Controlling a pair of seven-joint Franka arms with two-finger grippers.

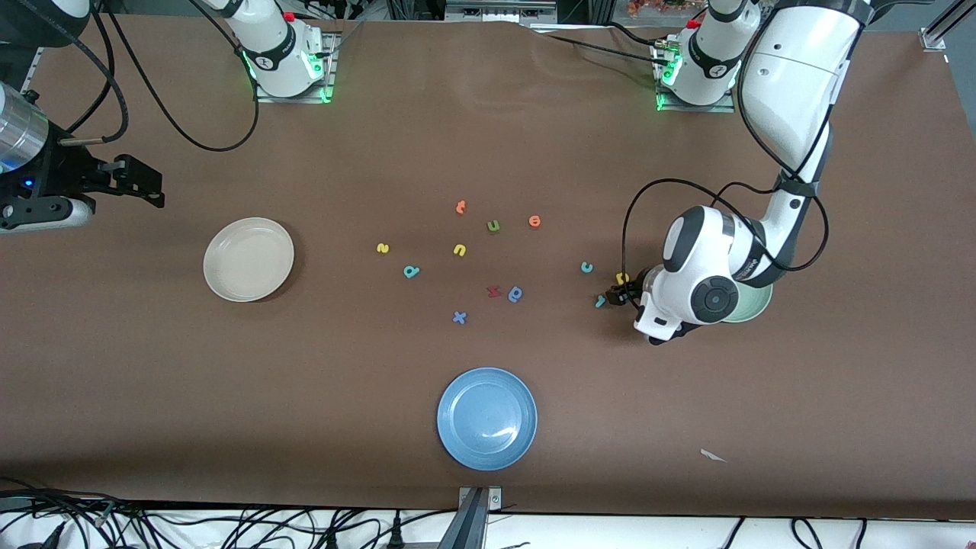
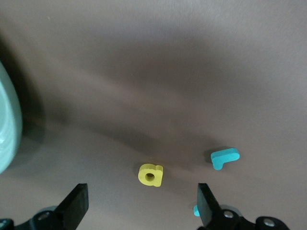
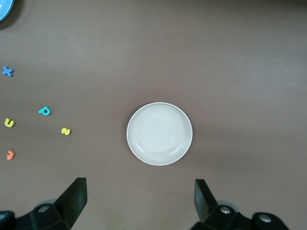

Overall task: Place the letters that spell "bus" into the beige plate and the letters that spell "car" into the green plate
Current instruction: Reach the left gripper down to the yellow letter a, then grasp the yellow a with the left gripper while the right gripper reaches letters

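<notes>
Our left gripper [image 2: 139,208] hangs spread over the yellow a [image 2: 150,174]; the teal r [image 2: 224,158] at its two o'clock could get bumped. Right gripper [image 3: 139,203] waits, spread, above the beige plate [image 3: 159,133].

The table [image 1: 229,396] is covered with a brown sheet, slightly wrinkled near the top edge. Black cables [image 1: 229,526] are seen on the white floor below. A scrap of white paper [image 1: 713,455] lies on the sheet.

Front view: high, faces robots, whole table. Wrist views look straight down; right shares beige plate [image 3: 159,133], higher up.
</notes>
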